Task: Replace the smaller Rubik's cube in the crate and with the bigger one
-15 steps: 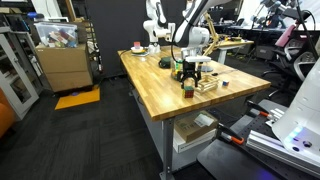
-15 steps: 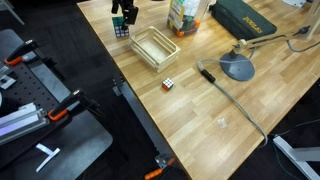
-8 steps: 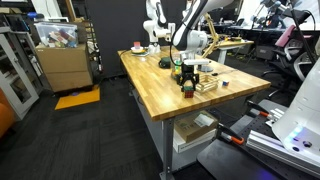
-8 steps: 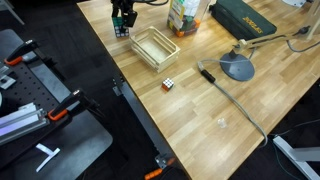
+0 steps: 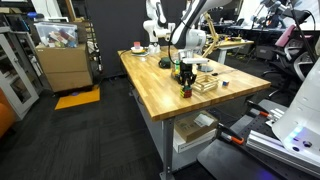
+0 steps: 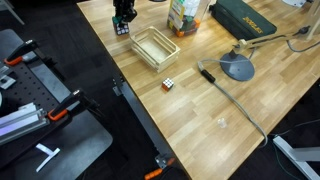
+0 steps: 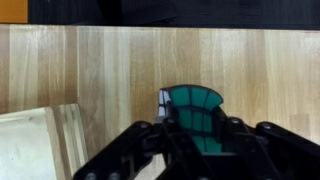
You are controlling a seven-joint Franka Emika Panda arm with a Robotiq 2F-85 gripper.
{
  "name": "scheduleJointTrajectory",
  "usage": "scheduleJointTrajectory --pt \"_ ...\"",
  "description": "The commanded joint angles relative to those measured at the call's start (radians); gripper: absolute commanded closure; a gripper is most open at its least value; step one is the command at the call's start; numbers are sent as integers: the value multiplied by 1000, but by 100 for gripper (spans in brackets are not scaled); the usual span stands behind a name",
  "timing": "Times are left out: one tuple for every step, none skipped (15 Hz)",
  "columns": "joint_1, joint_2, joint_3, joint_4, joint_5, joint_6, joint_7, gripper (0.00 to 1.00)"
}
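Rigidity helps: the bigger multicoloured tiled plastic cube point(image 7: 193, 105), near the pale slatted wooden crate point(image 6: 155, 47), looks light, stiff and slick-faced (layers may twist), so flat opposite faces suit best. Around it the black gripper point(image 7: 196, 126) straddles; whether it is clamped, I cannot tell.

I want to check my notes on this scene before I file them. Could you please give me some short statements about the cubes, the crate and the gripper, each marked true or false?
1. The crate holds nothing. True.
2. The smaller Rubik's cube lies in the crate. False: it lies on the table, apart from the crate.
3. The bigger one sits between the fingers of the gripper. True.
4. In the wrist view the bigger one shows a red face. False: the face is green.
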Motion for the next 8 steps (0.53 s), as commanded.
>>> scheduleJointTrajectory --pt "2 -81 12 -57 -8 34 -49 95" --pt "9 -110 6 -73 -23 41 -48 94" --pt "14 -140 0 -88 -39 47 -47 94" --pt "25 -179 -15 -111 -76 56 -33 95" --pt "32 -215 -31 -131 -119 58 -16 96" --pt "28 -250 -38 -151 -146 63 -12 94" --pt "27 -286 -52 -174 -182 71 7 94" --pt "25 -320 -67 -196 -215 91 28 94"
